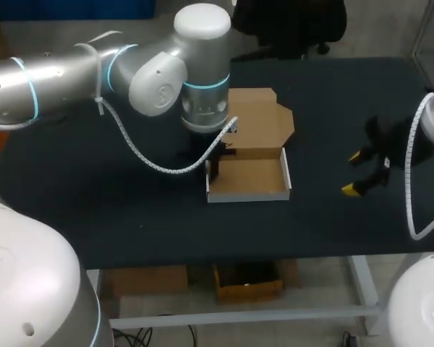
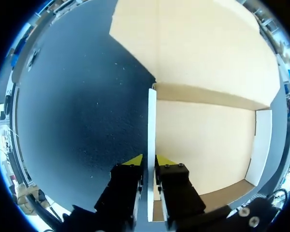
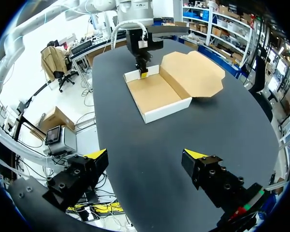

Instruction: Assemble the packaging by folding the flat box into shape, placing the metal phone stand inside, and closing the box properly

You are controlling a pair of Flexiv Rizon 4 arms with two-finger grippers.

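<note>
Clamping the box wall (image 2: 152, 121), the left end effector (image 2: 149, 160) is hiding beneath its wrist (image 1: 202, 94) from above, while the right end effector (image 3: 147, 154) is gaping.

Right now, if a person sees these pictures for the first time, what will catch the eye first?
The brown cardboard box in the middle of the dark table stands out: a shallow tray with its lid lying open flat beyond it. Next, the left hand pinches the tray's upright side wall between its yellow tips. The right hand hangs open above bare table, off to the box's right.
</note>
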